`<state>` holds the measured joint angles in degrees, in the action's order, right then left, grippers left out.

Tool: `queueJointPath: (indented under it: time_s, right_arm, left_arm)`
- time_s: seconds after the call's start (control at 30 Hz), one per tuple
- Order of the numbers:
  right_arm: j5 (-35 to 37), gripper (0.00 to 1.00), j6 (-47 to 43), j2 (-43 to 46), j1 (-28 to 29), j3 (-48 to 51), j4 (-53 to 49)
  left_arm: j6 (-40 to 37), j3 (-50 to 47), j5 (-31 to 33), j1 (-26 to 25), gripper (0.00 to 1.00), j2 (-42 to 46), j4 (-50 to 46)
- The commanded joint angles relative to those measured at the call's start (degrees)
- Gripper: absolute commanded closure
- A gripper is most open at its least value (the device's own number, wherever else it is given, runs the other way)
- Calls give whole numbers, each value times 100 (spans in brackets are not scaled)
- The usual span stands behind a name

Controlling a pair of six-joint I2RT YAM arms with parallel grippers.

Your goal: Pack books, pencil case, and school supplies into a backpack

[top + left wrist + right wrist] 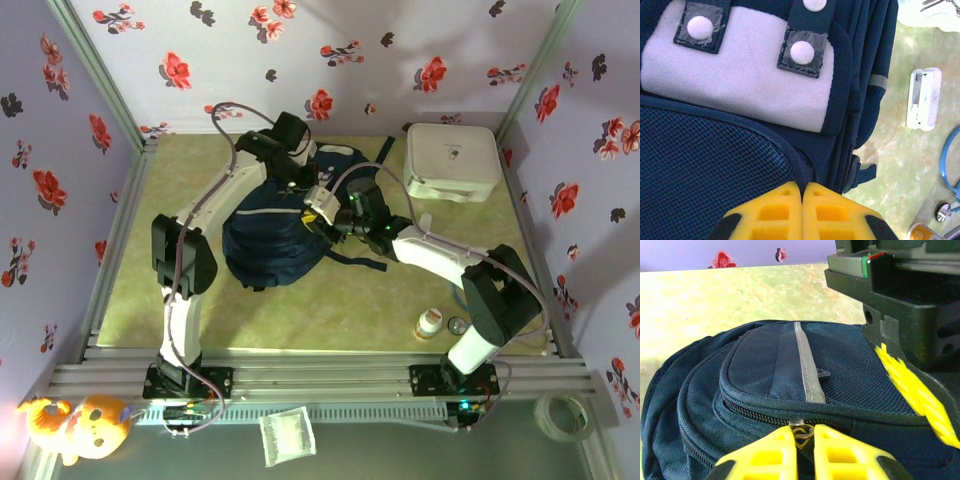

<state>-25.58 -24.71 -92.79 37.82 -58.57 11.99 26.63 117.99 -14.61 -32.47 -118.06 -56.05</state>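
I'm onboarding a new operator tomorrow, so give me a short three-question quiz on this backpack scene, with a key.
1. True or false: the white box sits on top of the backpack.
2. What do the right jaws pinch? A) a pencil B) the zipper pull C) a ruler
3. Fill in: the small bottle stands nearest the ___ arm's base.
Key: 1 false; 2 B; 3 right.
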Motion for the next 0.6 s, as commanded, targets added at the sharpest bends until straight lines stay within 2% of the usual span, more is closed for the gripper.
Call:
queueJointPath:
  time_s: [0.0,0.17,0.4,0.57]
  right_arm:
    - [-143,93,47,24,76,77,-621]
    - [-222,98,210,277,93,226,-748]
    - [-237,99,600,566,261,524,-653]
    - [39,98,955,679,506,761,-365]
  left_arm:
    - [163,259,-598,-32,100,88,689]
    - [198,340,-596,5,100,-66,779]
    - [237,409,-530,28,100,-233,903]
    - [285,485,-521,29,100,-326,1000]
